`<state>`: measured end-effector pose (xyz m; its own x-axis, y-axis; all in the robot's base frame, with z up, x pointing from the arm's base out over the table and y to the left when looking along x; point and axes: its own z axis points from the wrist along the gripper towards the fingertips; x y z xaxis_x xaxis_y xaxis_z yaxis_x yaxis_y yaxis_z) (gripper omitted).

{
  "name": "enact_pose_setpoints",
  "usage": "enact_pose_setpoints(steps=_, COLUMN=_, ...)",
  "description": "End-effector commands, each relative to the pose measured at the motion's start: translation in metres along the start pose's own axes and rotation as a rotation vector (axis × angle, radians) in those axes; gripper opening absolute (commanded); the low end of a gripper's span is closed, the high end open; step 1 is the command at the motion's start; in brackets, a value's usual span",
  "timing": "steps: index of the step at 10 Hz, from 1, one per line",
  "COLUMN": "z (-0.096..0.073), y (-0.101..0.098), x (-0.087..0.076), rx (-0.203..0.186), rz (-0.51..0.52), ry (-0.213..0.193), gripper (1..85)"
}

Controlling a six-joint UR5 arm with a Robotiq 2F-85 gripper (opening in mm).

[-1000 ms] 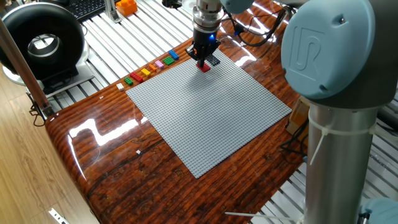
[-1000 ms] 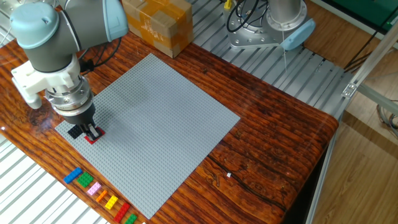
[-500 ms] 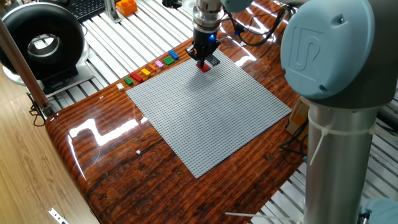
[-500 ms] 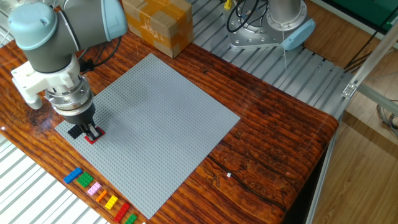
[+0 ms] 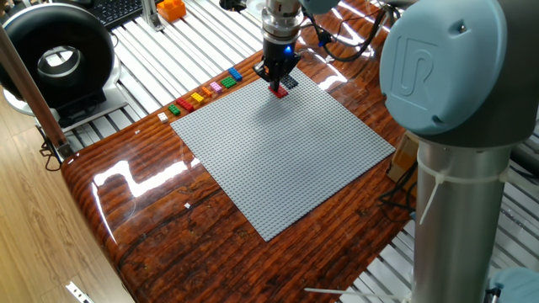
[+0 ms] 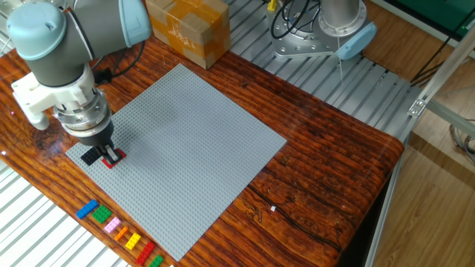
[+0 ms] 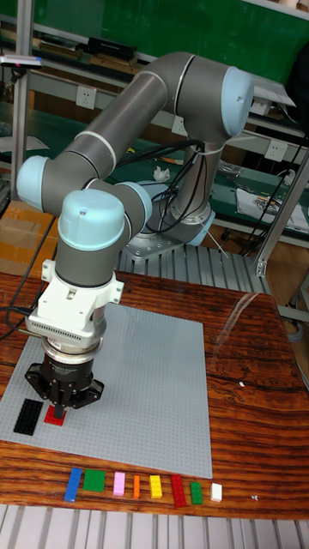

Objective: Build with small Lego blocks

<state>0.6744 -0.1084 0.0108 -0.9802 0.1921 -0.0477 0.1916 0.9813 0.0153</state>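
Observation:
My gripper (image 5: 276, 84) (image 6: 111, 155) (image 7: 60, 410) points straight down over the near-left corner of the grey baseplate (image 5: 286, 160) (image 6: 185, 141) (image 7: 146, 395). Its fingers are shut on a small red brick (image 5: 279, 91) (image 6: 111, 161) (image 7: 56, 419), held at or just above the studs. A flat black brick (image 5: 290, 82) (image 6: 90, 156) (image 7: 30, 415) lies on the plate right beside it. Several loose small Lego blocks, blue, green, pink, orange, yellow and red, stand in a row (image 5: 202, 93) (image 6: 119, 233) (image 7: 137, 485) on the wooden table just off the plate's edge.
A cardboard box (image 6: 189, 30) sits beyond the plate's far corner. An orange plastic object (image 5: 172, 8) and a black round device (image 5: 57, 55) stand on the slatted metal bench. My own arm's base (image 6: 326, 30) is at the back. My own arm's column (image 5: 459, 168) rises at the table's edge.
The gripper and the red brick in it have shifted very slightly, seemingly a touch upward. Nothing else has moved.

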Motion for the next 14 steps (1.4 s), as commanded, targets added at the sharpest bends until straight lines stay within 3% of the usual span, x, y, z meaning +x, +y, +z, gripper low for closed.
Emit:
enact_pose_setpoints(steps=1, z=-0.003, y=0.000, x=0.001, rx=0.000, rz=0.011, ry=0.006, gripper=1.0)
enact_pose_setpoints(steps=11, z=0.002, y=-0.007, x=0.012, rx=0.027, rz=-0.016, ry=0.044, gripper=1.0)
enact_pose_setpoints(steps=14, z=0.013, y=0.008, x=0.003, rx=-0.023, rz=-0.026, ry=0.008, gripper=1.0)
